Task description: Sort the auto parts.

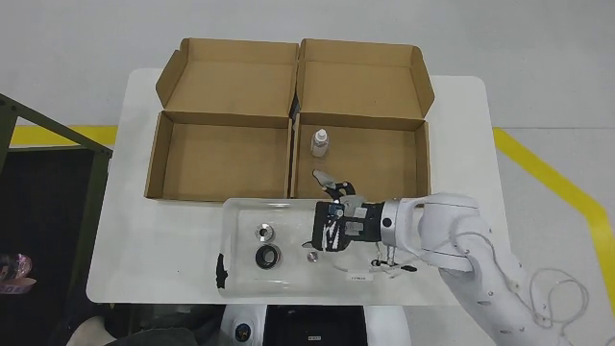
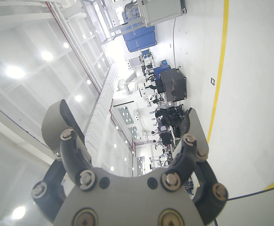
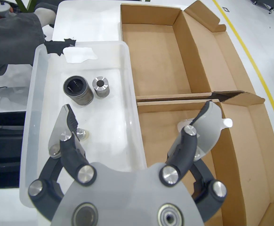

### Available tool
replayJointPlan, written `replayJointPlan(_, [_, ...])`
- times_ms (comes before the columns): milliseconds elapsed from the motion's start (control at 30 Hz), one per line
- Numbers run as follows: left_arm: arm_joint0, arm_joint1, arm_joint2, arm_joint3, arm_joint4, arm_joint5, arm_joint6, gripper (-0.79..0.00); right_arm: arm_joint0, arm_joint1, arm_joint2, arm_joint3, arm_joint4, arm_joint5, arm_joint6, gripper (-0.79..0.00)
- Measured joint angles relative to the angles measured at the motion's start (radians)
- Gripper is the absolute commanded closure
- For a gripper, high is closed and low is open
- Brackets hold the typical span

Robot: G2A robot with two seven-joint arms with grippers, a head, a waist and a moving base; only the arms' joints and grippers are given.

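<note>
A clear plastic bin (image 1: 231, 208) at the table's front holds a dark cylindrical bearing (image 3: 78, 90), a smaller steel cylinder (image 3: 100, 87) and a small silver piece (image 3: 82, 134). In the top view the bearing (image 1: 266, 257) lies in front of the steel cylinder (image 1: 263, 233). My right gripper (image 3: 139, 118) is open and empty; it straddles the bin's wall, one finger over the bin and the other over the right cardboard box (image 1: 375, 163). A white bottle (image 1: 319, 141) stands in that box. My left gripper (image 2: 127, 121) is open, empty and aimed across the room.
The left cardboard box (image 1: 226, 159) holds nothing, its lid folded back. Both boxes touch along a shared wall (image 3: 174, 96). A torn black patch (image 3: 57, 45) sits on the bin's left rim. A dark cart with a green frame (image 1: 38, 135) stands left of the table.
</note>
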Motion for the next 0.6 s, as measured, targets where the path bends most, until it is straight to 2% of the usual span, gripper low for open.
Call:
replayJointPlan(300, [0.000,0.000,0.000,0.000,0.000,0.000,0.000,-0.785,-0.069,0.013,-0.051,-0.031,-0.072,-0.024,0.042,-0.785])
replayJointPlan(600, [0.000,0.000,0.000,0.000,0.000,0.000,0.000,-0.785,-0.072,0.015,-0.105,-0.008,-0.153,0.005,0.076,-0.785])
